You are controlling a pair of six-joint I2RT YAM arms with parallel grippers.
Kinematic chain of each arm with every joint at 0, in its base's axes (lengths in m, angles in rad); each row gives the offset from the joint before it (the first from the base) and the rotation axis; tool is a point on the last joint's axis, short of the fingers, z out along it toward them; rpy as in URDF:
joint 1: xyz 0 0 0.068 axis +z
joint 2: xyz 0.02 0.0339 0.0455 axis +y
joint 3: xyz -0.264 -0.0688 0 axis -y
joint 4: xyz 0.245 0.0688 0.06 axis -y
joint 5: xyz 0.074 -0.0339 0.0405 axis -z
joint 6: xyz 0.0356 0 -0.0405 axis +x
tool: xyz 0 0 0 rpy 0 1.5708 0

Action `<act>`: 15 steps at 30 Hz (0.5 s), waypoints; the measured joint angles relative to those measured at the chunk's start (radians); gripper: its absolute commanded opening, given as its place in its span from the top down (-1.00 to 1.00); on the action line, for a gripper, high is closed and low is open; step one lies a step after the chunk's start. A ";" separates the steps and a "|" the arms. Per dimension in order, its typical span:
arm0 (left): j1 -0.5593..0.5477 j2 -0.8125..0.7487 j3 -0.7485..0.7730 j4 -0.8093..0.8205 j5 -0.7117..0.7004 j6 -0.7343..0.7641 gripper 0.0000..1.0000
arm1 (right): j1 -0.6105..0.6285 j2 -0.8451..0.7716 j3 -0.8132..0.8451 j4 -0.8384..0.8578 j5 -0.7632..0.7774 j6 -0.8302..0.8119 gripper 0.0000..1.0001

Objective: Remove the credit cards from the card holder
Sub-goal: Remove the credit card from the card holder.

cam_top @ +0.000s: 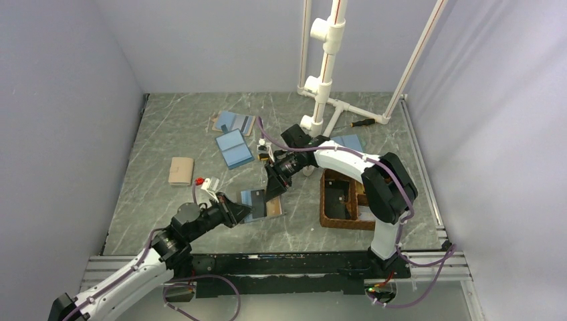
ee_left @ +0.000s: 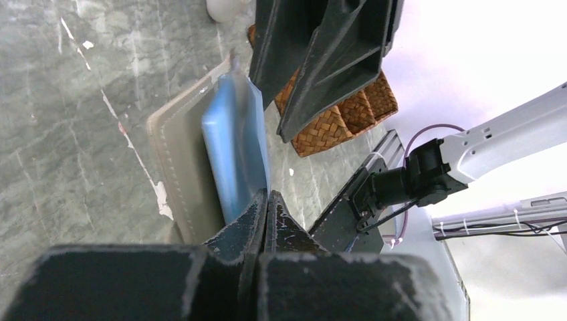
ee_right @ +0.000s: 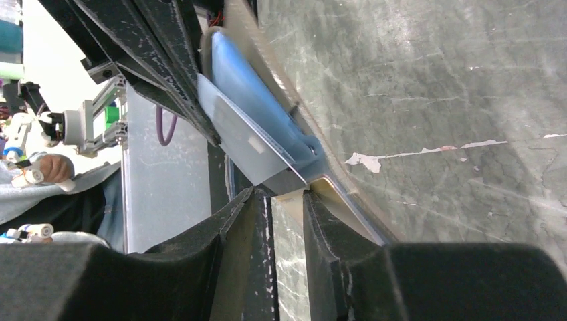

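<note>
Top external view: card holder (cam_top: 258, 201) is held open above the desk (cam_top: 167, 221), just left of the wicker tray (cam_top: 325, 200), between the two hands.

Right wrist view: one grey card (ee_right: 237, 137) sticks part way out of the light blue pocket, with its free corner toward the tray side. Any other credit cards can't be made out.

Handling, as a guess:
- The holder is light and floppy, and the blue leaf bows up, so it will swing or bend unless held firmly.
- The card is thin, stiff and slick. Best hold is the exposed corner or short edge, pinched flat and pulled straight along the pocket.

Left hand (ee_left: 267, 200):
- Fingers fully closed, tips on the holder edge farthest from the tray.
- It pinches the holder and keeps it up off the desk.
- The arm reaches in low from the side away from the tray.

Right hand (ee_right: 287, 200):
- Narrow gap between the fingers, with desk showing through.
- The card corner sits right at the fingertips and is not clamped as far as seen.
- The arm arches over from above the tray, wrist tilted slightly down, fingers pointing at the holder.
</note>
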 measured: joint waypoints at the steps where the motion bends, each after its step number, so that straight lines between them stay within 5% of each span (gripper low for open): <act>1: 0.000 -0.008 0.000 0.000 0.000 0.000 1.00 | 0.000 0.000 -0.002 0.002 0.001 0.002 0.27; 15: 0.000 -0.043 -0.017 0.034 0.017 0.001 1.00 | -0.002 0.000 -0.014 0.025 -0.089 0.026 0.24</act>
